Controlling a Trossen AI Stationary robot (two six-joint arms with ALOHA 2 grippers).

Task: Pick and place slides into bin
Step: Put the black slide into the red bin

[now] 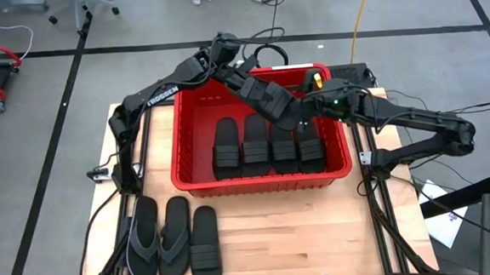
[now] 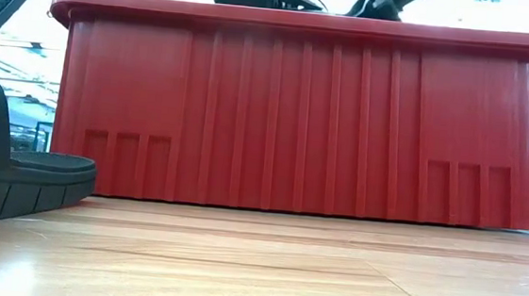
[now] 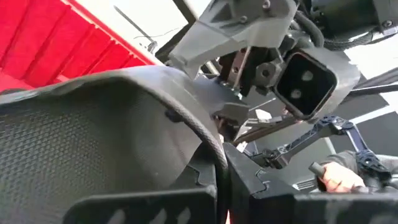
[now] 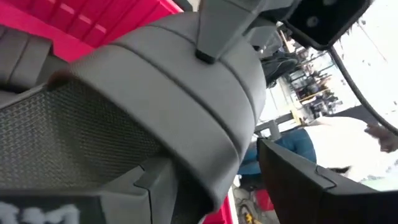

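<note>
The red bin stands mid-table; its near wall fills the low view. Several black slides lie side by side on its floor. Another slide hangs slanted above the bin's far half, with my left gripper shut on it. My right gripper stands open at the slide's other end; in its wrist view the ribbed strap lies between its fingers. Three more sandals lie flat on the table's near left, and one of them shows in the low view. My left gripper holds the slide by the end toward the bin's far left corner, coming at it from the far left and slanting a little down. The slide's edge runs between its fingers. The slide is lifted clear over the bin, tilted. My right gripper's fingers stand on either side of the slide; whether they touch it I cannot tell.
Cables sit by the bin's far rim. Bare wood lies in front of the bin toward the near right. A person's hand shows beyond the table in the left wrist view.
</note>
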